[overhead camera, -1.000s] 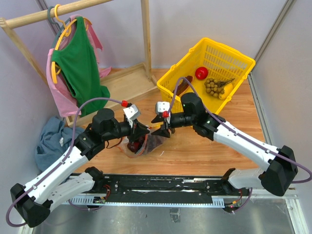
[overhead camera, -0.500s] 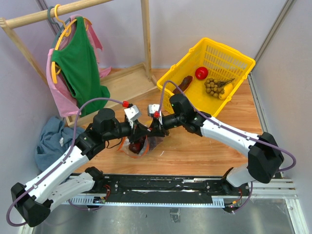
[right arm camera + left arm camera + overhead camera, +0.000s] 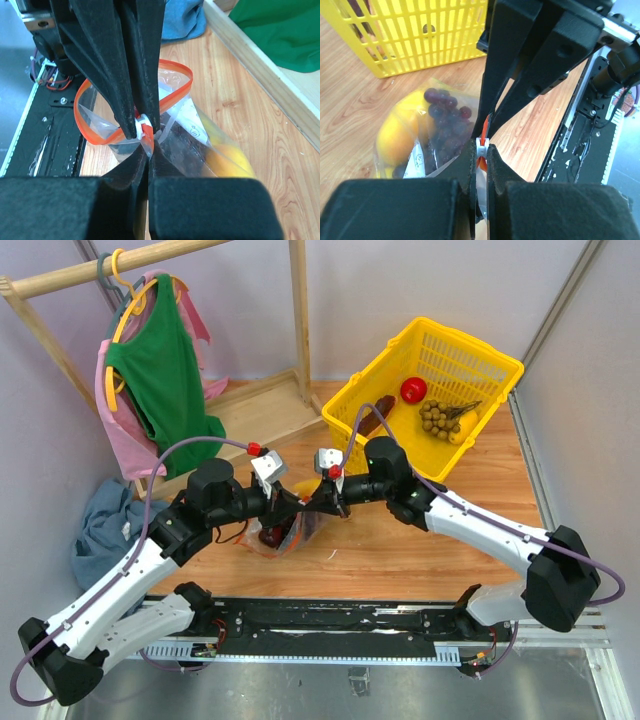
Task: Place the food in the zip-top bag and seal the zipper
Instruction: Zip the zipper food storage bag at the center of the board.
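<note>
The clear zip-top bag (image 3: 285,532) hangs between both grippers just above the wooden table. Dark purple grapes (image 3: 445,117) and the yellow pepper (image 3: 395,137) show through it, with something red (image 3: 270,537) low inside. My left gripper (image 3: 481,152) is shut on the white slider (image 3: 481,147) of the red-orange zipper (image 3: 100,136). Facing it, my right gripper (image 3: 149,155) is shut on the bag's edge right beside that slider. The zipper strip bows out in an open loop behind the left fingers (image 3: 125,65). In the top view the grippers (image 3: 290,505) (image 3: 325,498) almost touch.
A yellow basket (image 3: 500,365) at the back right holds a red round fruit (image 3: 413,390) and a brownish bunch (image 3: 437,418). A wooden clothes rack (image 3: 300,320) with a green garment (image 3: 160,370) stands back left. A blue cloth (image 3: 100,525) lies at the left.
My right gripper has moved in to the left gripper and shut on the bag's edge beside the slider. The left gripper has kept its hold.
</note>
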{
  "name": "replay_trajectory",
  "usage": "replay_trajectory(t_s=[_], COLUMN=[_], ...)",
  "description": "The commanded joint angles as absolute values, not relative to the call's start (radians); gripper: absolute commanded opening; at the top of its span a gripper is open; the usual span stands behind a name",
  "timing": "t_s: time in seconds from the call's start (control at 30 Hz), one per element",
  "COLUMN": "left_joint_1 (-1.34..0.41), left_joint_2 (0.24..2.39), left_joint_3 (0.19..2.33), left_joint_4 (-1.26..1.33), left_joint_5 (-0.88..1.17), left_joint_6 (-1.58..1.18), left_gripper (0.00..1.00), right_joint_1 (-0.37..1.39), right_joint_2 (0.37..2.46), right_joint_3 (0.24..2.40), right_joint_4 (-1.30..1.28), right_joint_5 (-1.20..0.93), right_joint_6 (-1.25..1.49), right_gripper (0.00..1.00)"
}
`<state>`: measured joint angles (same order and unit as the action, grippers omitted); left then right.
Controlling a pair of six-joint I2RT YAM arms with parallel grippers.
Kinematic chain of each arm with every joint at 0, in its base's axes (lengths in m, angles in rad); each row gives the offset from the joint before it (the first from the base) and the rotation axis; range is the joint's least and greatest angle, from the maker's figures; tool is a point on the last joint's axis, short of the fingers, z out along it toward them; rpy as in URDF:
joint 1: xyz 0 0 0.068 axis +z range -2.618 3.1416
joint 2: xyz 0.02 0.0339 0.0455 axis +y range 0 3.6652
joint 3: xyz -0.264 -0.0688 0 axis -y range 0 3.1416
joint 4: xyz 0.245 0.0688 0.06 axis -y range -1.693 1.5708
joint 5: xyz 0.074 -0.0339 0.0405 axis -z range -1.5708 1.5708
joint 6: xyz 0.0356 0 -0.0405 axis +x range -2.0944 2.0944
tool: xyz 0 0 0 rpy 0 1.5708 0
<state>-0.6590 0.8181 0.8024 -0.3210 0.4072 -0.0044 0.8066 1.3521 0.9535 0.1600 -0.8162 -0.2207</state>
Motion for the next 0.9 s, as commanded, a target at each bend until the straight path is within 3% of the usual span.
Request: replay_trajectory(t_s=[0.0,0.27,0.43,0.6,0.77,0.87], left_joint_1=[-0.663,-0.663,-0.663,-0.663,-0.663,-0.663], left_joint_2=[0.823,0.846,0.828,0.826,0.831,0.835], left_joint_3=[0.819,0.838,0.833,0.828,0.838,0.841], left_joint_4=[-0.397,-0.422,-0.409,-0.36,-0.328,-0.327], left_joint_5=[0.368,0.266,0.235,0.294,0.326,0.341], left_joint_6=[-0.006,-0.002,-0.008,-0.001,0.016,0.025], left_gripper=[0.03,0.06,0.01,0.0,0.0,0.0], right_joint_1=[0.783,0.783,0.775,0.772,0.772,0.773], right_joint_2=[1.301,1.289,1.267,1.253,1.241,1.245], right_joint_3=[0.945,0.919,0.892,0.882,0.924,0.945], right_joint_4=[0.352,0.428,0.445,0.442,0.35,0.321], right_joint_5=[-0.791,-0.689,-0.595,-0.632,-0.719,-0.74], right_joint_6=[-0.121,-0.044,-0.017,-0.031,-0.114,-0.14], right_gripper=[0.01,0.01,0.01,0.01,0.23,0.3])
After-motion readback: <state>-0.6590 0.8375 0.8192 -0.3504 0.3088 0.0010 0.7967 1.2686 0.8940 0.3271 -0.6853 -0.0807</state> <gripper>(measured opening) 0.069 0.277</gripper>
